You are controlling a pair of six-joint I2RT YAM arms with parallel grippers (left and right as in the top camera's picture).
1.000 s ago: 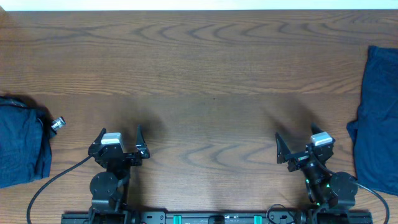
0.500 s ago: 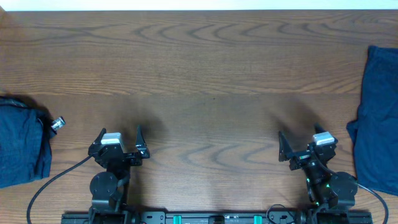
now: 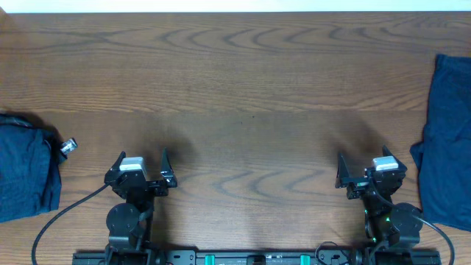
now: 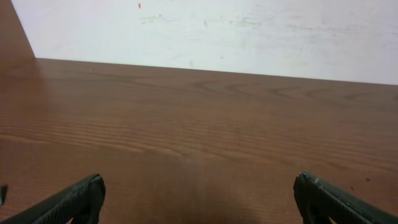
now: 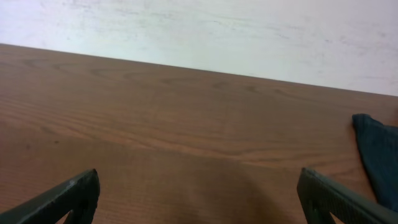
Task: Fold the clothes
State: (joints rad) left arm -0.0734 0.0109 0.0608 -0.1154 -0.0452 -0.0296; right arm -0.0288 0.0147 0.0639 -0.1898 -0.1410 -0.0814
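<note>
A dark navy garment [image 3: 444, 140] lies spread at the table's right edge; its tip also shows in the right wrist view [image 5: 379, 155]. Another navy garment [image 3: 26, 173] lies bunched at the left edge. My left gripper [image 3: 141, 158] is open and empty near the front edge, left of centre; its fingers show wide apart in the left wrist view [image 4: 199, 199]. My right gripper [image 3: 366, 163] is open and empty near the front right, just left of the spread garment; its fingers show wide apart in the right wrist view [image 5: 199, 196].
A small silver metal object [image 3: 68, 146] lies beside the bunched garment at the left. The wooden table [image 3: 243, 96] ends at a white wall [image 4: 217, 31] at the back.
My right gripper has shifted a little to the right, toward the spread garment. The left arm and both garments have not moved.
</note>
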